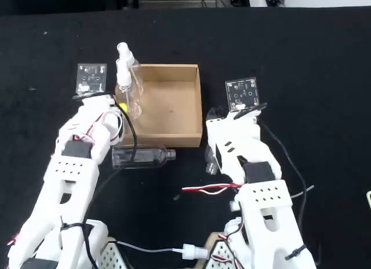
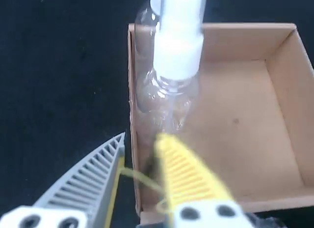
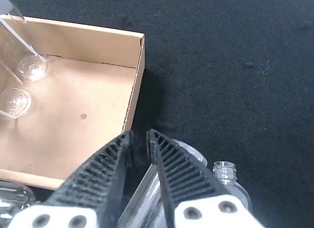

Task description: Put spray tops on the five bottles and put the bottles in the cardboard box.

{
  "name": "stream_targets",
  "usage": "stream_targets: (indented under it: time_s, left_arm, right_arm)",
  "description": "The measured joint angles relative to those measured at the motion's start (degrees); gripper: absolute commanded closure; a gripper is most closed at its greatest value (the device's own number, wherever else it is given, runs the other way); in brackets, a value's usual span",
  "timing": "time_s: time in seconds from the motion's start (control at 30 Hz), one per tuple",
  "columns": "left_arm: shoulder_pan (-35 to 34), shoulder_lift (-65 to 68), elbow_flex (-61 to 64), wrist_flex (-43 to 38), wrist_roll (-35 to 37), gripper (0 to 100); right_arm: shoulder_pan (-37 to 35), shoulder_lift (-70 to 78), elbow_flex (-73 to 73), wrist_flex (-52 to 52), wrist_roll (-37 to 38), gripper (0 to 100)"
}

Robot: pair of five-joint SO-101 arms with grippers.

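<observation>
Likely light, slick, crushable bottle point(image 1: 142, 157) on bench point(image 1: 290, 48): pinch gently mid-body; left gripper point(image 2: 142, 138) partly open, empty, right gripper point(image 3: 138, 134) barely parted, empty.

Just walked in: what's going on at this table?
Two topped bottles stand in a corner of the cardboard box. The left gripper, partly open, straddles the box wall beside them. The right gripper hangs over clear bottles, at least one uncapped, beside the box. Another bare bottle and a loose spray top lie on the table.
</observation>
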Motion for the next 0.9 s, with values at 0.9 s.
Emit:
stream_targets:
  time_s: [0.9]
  left_arm:
    - [2.55, 26.20, -18.20, 8.09, -3.60, 97]
  right_arm:
    - [0.00, 0.00, 0.00, 0.00, 0.00, 95.9]
